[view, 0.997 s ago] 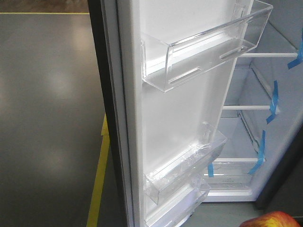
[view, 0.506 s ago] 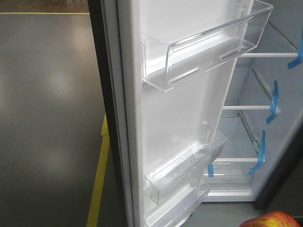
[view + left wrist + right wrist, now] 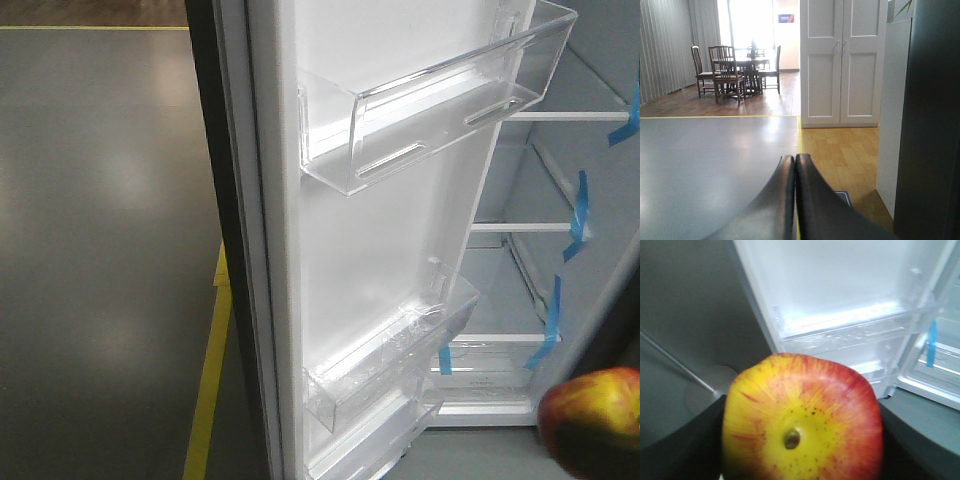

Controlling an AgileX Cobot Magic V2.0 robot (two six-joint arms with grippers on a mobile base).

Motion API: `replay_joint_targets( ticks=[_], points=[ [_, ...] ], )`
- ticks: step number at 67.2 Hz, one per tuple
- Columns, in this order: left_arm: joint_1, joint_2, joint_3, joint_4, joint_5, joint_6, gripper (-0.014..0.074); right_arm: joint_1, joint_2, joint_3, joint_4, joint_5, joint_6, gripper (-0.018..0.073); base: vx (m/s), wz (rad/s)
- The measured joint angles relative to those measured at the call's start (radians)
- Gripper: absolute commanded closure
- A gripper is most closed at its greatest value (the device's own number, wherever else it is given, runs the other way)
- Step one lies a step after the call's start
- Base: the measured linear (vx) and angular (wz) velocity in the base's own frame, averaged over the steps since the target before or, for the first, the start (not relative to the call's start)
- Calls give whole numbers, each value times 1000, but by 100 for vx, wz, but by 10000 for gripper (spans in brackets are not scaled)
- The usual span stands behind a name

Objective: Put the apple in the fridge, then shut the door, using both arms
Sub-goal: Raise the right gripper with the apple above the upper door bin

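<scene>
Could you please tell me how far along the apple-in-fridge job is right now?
Done: the door stands open, and the right gripper holds the apple. In hand: the apple hangs outside the fridge, low in the front view. Left: set it on a shelf, let go, then shut the door; the left gripper is shut and empty.

red-yellow apple, blurred, near open white-lined door; fridge interior white, blue-taped shelves
</scene>
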Motion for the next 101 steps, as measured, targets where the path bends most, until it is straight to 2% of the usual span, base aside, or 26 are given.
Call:
replay_joint_targets(
  ticks=[9,34,43,59,73,101],
  points=[
    [0,0,0,0,0,0,603,0,140,-123,-79,4,42,462,0,0],
    [0,0,0,0,0,0,603,0,482,-628,-87,11,41,458,0,0],
    [0,0,0,0,0,0,603,0,586,-815,-51,45,11,453,0,0],
    [0,0,0,0,0,0,603,0,774,-1072,72,77,-66,440,0,0],
    [0,0,0,0,0,0,603,0,929,-1211,145,67,-121,433,0,0],
    [0,0,0,0,0,0,603,0,1138,-1319,146,33,-129,372,0,0]
  ],
)
